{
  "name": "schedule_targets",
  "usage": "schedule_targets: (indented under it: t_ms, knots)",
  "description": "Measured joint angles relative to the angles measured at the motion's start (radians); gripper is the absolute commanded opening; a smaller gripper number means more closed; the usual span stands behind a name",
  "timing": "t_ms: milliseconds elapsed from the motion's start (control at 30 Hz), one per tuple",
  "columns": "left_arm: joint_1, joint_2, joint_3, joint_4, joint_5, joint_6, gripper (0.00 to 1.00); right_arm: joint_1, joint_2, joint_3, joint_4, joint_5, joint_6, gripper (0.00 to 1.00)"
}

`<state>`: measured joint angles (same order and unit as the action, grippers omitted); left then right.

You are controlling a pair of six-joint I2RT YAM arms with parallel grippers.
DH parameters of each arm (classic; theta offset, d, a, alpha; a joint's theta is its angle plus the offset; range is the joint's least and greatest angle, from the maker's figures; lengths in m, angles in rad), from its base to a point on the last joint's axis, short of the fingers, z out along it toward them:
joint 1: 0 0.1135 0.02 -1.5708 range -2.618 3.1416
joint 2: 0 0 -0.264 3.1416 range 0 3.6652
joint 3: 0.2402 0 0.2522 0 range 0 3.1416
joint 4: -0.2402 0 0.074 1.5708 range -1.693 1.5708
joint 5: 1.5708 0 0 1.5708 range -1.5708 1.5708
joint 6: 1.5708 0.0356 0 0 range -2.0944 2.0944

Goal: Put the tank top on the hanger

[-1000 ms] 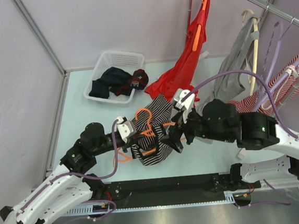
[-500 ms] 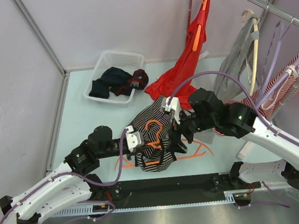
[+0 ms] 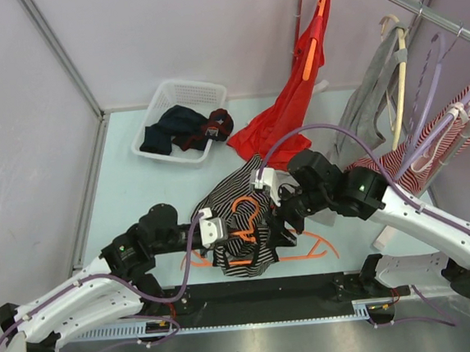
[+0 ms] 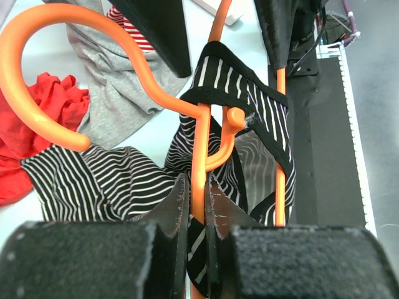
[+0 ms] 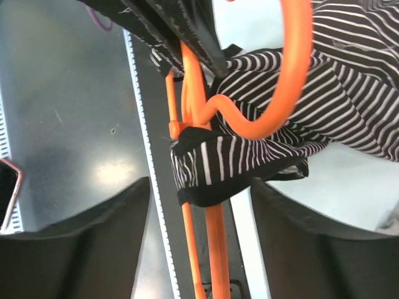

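Note:
The black-and-white striped tank top (image 3: 238, 225) lies bunched between my arms, draped over the orange hanger (image 3: 308, 254), whose hook (image 3: 247, 205) sticks up. My left gripper (image 3: 222, 231) is shut on the hanger's neck (image 4: 199, 156); its fingertips (image 4: 179, 199) pinch the orange stem. A dark-edged strap (image 4: 230, 81) loops round the neck. My right gripper (image 3: 282, 220) is open, its fingers (image 5: 324, 243) on either side of the hanger's arm (image 5: 215, 249) and the strap (image 5: 249, 162), touching neither.
A white basket (image 3: 151, 144) with dark clothes stands at the back left. A red garment (image 3: 294, 97), a grey one (image 3: 369, 106) and a red-and-white striped one (image 3: 430, 151) hang from the rail (image 3: 401, 1) at the right. The black base rail (image 3: 262, 293) runs along the near edge.
Both grippers, the hanger and the top have moved toward the near edge. The right arm has come down, and the hanger's bar now lies low near the base rail.

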<state>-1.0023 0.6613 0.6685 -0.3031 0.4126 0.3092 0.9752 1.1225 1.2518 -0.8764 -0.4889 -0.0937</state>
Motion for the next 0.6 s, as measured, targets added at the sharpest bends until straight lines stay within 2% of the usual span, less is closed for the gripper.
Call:
schedule_targets:
  t_ms: [133, 167, 233, 267, 333, 400, 433, 533, 600]
  knots:
    - [-0.008, -0.002, 0.000, 0.000, -0.021, 0.008, 0.00, -0.003, 0.005, -0.019, 0.016, -0.039, -0.002, 0.45]
    - [-0.008, -0.001, 0.000, 0.000, -0.024, 0.011, 0.00, -0.004, 0.005, -0.028, 0.031, -0.053, 0.004, 0.29]
    - [-0.009, 0.000, 0.000, -0.001, -0.022, 0.014, 0.01, -0.004, 0.005, -0.045, 0.050, -0.064, 0.008, 0.19]
    - [-0.011, 0.002, 0.000, -0.001, -0.016, 0.015, 0.04, -0.008, 0.005, -0.051, 0.056, -0.067, 0.010, 0.10]
    - [-0.018, 0.009, 0.001, -0.004, -0.014, 0.021, 0.11, -0.012, 0.000, -0.068, 0.067, -0.074, 0.023, 0.00]
    - [-0.020, 0.020, 0.003, -0.008, -0.008, 0.023, 0.19, -0.011, -0.019, -0.092, 0.081, -0.076, 0.034, 0.00]
    - [-0.021, 0.024, 0.008, -0.007, -0.006, 0.022, 0.36, -0.012, -0.027, -0.099, 0.086, -0.076, 0.037, 0.00]
    - [-0.023, 0.037, 0.024, -0.005, -0.025, 0.010, 0.59, -0.010, -0.063, -0.128, 0.113, -0.067, 0.051, 0.00]
    - [-0.022, 0.039, 0.034, 0.003, -0.043, -0.003, 0.64, -0.010, -0.087, -0.147, 0.134, -0.052, 0.065, 0.00]
